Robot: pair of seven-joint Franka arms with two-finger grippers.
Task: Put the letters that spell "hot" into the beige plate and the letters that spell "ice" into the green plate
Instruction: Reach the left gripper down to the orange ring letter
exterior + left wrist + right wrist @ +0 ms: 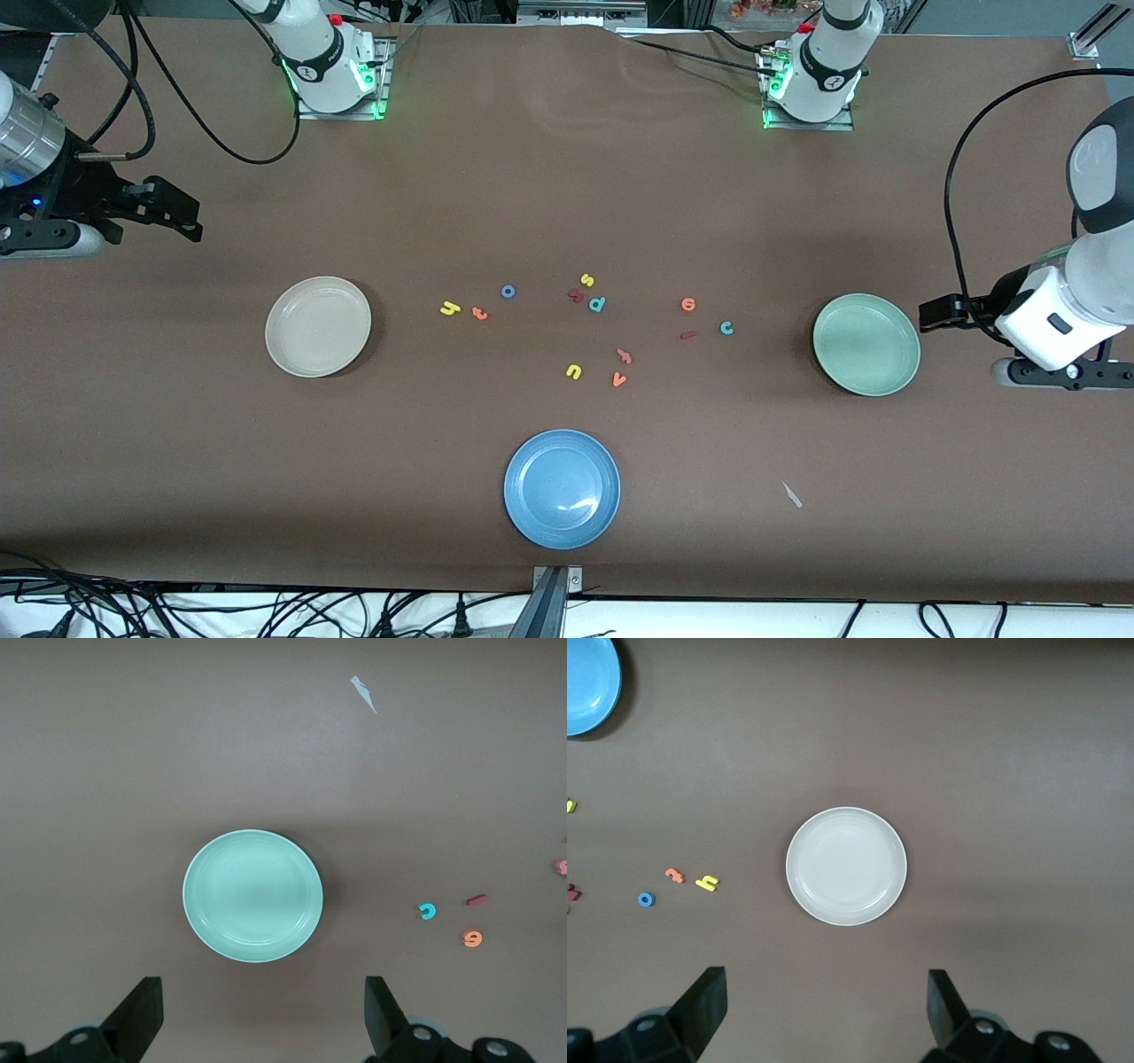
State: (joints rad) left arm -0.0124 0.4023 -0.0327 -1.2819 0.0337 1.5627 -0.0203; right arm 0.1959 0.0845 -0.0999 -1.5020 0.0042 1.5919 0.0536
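Brown table (567, 177); dark red i (688, 335) barely legible.

A robotics laboratory is indicated: two arm bases (332, 66) are bolted to a brown-covered table (567, 177), with cables (177, 611) trailing.

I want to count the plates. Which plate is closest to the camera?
The blue plate. It lies lowest in the front view, below all the letters, while the beige plate and green plate sit higher, at the table's ends.
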